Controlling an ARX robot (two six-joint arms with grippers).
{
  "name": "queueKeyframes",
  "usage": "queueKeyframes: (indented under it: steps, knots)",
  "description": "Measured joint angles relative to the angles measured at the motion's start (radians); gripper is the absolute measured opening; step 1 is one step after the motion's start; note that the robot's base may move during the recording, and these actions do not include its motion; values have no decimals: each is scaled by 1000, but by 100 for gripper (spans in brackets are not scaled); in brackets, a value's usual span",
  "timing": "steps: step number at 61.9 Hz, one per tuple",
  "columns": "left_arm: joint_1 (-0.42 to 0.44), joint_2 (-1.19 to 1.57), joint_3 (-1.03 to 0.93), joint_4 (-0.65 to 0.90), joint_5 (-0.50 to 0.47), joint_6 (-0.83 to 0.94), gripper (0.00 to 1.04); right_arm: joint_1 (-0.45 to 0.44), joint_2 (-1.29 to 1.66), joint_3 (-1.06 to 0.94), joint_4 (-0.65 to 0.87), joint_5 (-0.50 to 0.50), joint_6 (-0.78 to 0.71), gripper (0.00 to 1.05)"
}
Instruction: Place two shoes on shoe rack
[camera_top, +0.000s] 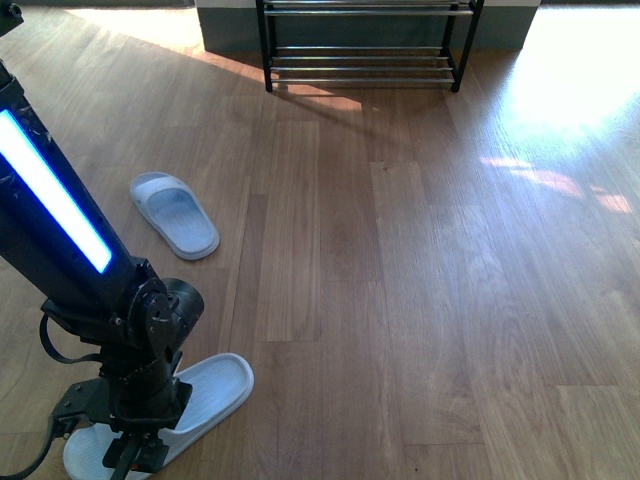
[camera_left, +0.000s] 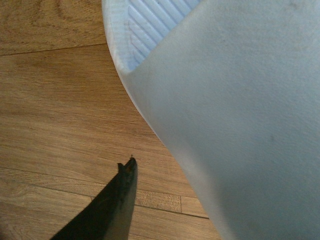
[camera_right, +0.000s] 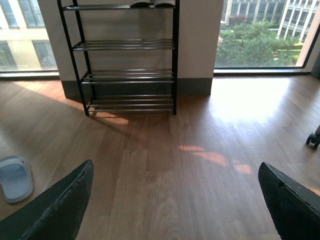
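Observation:
Two pale blue-white slides lie on the wooden floor. One slide (camera_top: 176, 215) lies at left-centre, apart from both arms. The near slide (camera_top: 218, 388) lies at the bottom left, and my left gripper (camera_top: 128, 452) is down at its strap, part open and closing. In the left wrist view this slide (camera_left: 235, 115) fills most of the picture, with one dark finger (camera_left: 114, 205) beside its edge; the other finger is hidden. The black shoe rack (camera_top: 365, 62) stands against the far wall. My right gripper (camera_right: 175, 200) is open and holds nothing, facing the rack (camera_right: 125, 75), with a slide (camera_right: 15, 177) off to one side.
Bare wooden floor lies between the slides and the rack. Something pale (camera_right: 152, 3) rests on the rack's top tier, cut off by the frame edge. A dark wheel (camera_right: 313, 139) shows near the window side. Bright sun patches fall on the floor.

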Motion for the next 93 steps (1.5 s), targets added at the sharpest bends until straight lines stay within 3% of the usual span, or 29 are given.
queueKeyframes:
  steps: [14,35,48,61,71,80,93]
  knots:
    - [0,0,11,-31,-27,22,2,0,0,0,0,0,0,96]
    - [31,-201,-117,13,-230,176,2,0,0,0,0,0,0,96]
    - [28,-561,-251,98,-429,431,2,0,0,0,0,0,0,96]
    - [30,-945,-558,296,-598,783,2,0,0,0,0,0,0,96]
    - [-27,-1303,-814,354,-708,1046,2,0,0,0,0,0,0,96]
    - [-91,-1588,-981,231,-785,1118,2,0,0,0,0,0,0,96]
    - [-266,-1990,-1077,-166,-1022,1009,2,0,0,0,0,0,0,96]
